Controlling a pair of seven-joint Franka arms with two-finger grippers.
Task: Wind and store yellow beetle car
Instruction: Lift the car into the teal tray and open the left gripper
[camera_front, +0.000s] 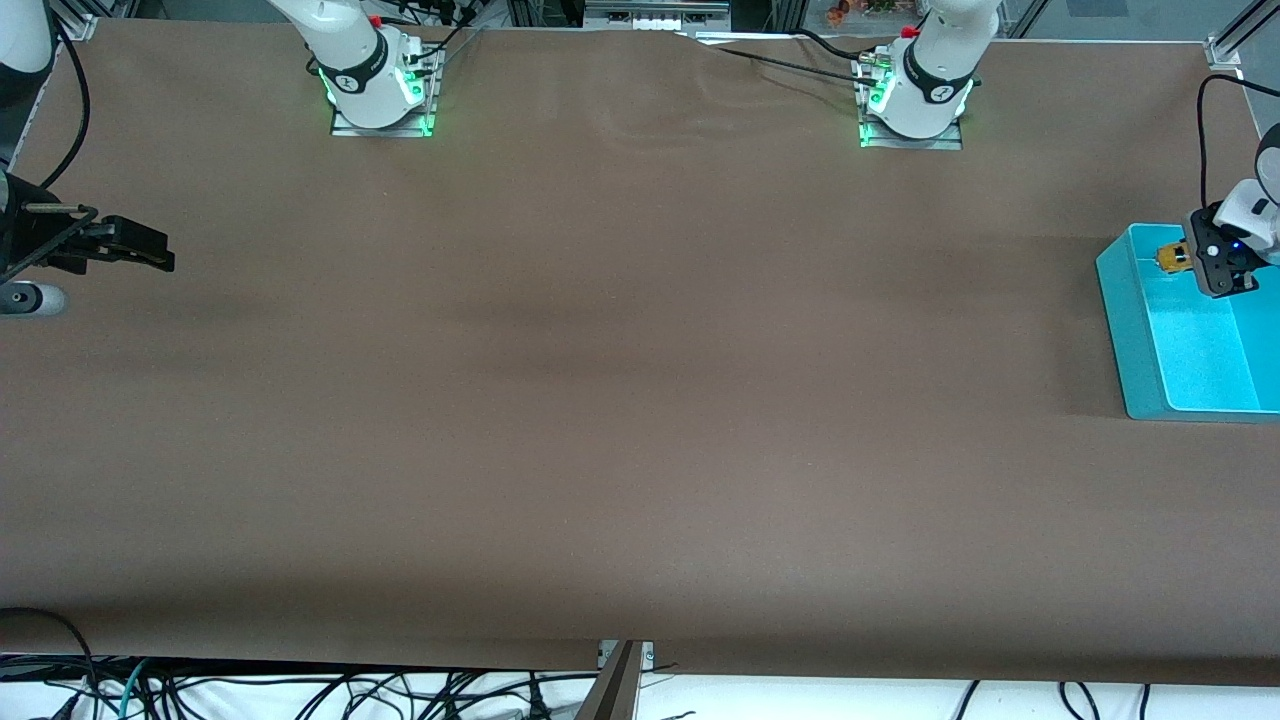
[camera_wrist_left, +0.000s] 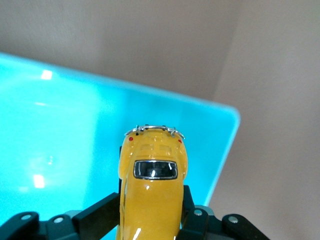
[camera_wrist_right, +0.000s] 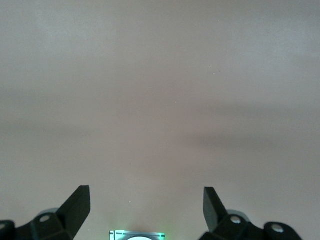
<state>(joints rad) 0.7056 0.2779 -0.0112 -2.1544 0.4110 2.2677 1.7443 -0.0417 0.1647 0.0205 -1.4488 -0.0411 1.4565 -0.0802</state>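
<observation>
While left tool (camera_wrist_left: 150, 220) pinches yellow beetle car (camera_wrist_left: 151, 185)

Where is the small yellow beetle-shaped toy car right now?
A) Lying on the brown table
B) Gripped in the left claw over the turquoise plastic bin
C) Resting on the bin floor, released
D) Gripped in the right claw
B: the left claw is shut on the yellow beetle-shaped toy car above the turquoise plastic bin.
</observation>
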